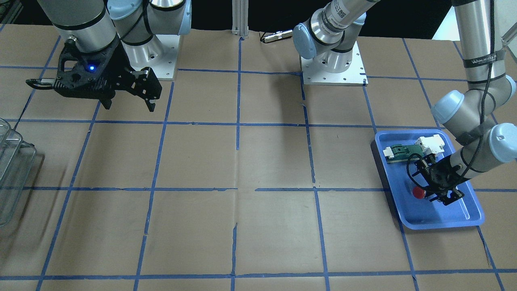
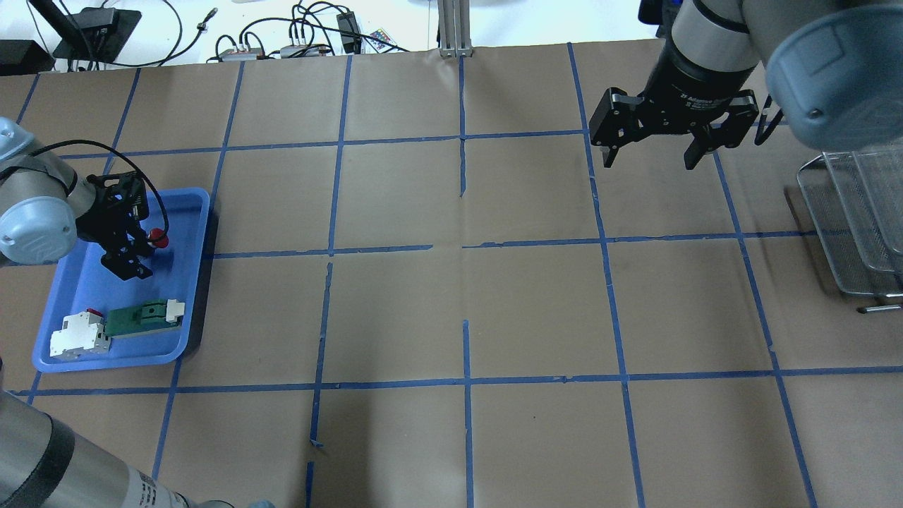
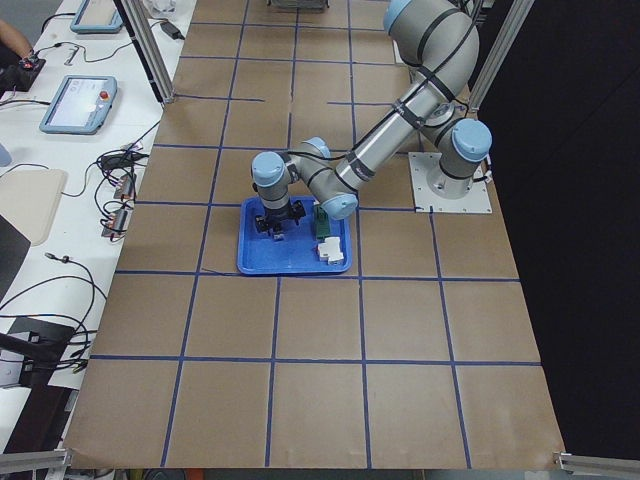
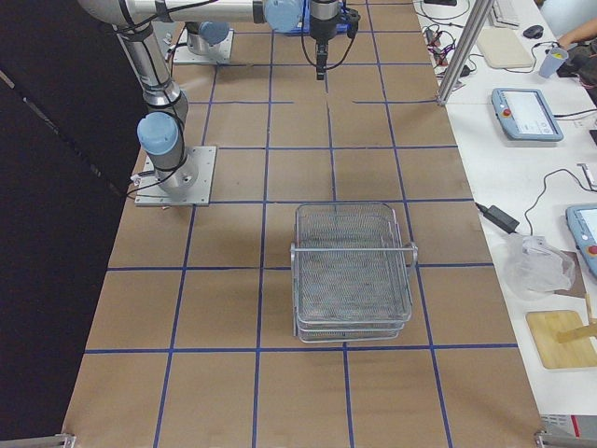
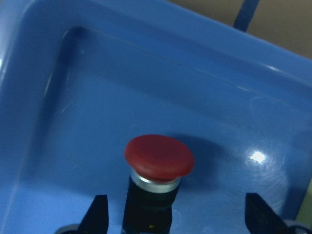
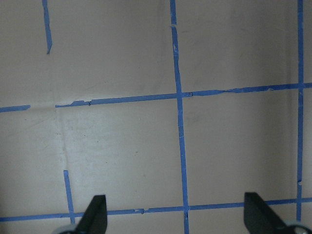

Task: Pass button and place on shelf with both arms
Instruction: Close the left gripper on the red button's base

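The button [image 1: 418, 192], with a red cap on a black body, stands in the blue tray [image 1: 428, 214]; it also shows in the overhead view [image 2: 161, 240]. My left gripper [image 1: 442, 198] is down in the tray, open. In the left wrist view the button [image 5: 159, 157] stands between the spread fingertips, nearer the left one, not gripped. My right gripper [image 2: 650, 161] is open and empty, held above the table near the wire shelf [image 2: 853, 226]. The shelf shows fully in the exterior right view [image 4: 353, 271].
In the tray [image 2: 85, 282], a white block with a red part [image 2: 79, 333] and a green board with white ends [image 2: 141, 317] lie at the end nearer the robot. The tray's walls rise close around the left gripper. Brown paper with blue tape lines covers the table.
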`<action>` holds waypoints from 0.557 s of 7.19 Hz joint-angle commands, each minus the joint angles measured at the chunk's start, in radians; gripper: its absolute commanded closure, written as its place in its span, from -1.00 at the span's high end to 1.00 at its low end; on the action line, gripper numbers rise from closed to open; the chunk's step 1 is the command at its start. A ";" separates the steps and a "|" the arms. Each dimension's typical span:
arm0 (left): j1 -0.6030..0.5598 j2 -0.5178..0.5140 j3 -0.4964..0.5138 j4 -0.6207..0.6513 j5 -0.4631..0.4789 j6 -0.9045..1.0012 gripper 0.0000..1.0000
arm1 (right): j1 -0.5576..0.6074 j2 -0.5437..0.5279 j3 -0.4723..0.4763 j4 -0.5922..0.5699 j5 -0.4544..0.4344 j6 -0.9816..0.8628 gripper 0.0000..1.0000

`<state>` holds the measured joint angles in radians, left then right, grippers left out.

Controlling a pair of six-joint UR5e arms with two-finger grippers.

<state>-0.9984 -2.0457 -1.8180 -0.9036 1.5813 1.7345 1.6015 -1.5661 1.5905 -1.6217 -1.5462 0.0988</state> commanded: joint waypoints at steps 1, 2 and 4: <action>0.001 0.018 0.006 -0.008 0.002 0.008 -0.84 | 0.000 0.000 0.000 -0.006 0.002 -0.001 1.00; 0.000 0.036 0.006 -0.015 -0.001 0.010 -1.00 | 0.000 -0.002 -0.003 -0.038 -0.003 -0.039 1.00; -0.067 0.108 0.026 -0.137 -0.009 -0.010 -1.00 | -0.002 -0.021 -0.018 -0.030 0.003 -0.045 1.00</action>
<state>-1.0247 -1.9829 -1.8062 -0.9648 1.5792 1.7384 1.6012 -1.5737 1.5790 -1.6533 -1.5447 0.0608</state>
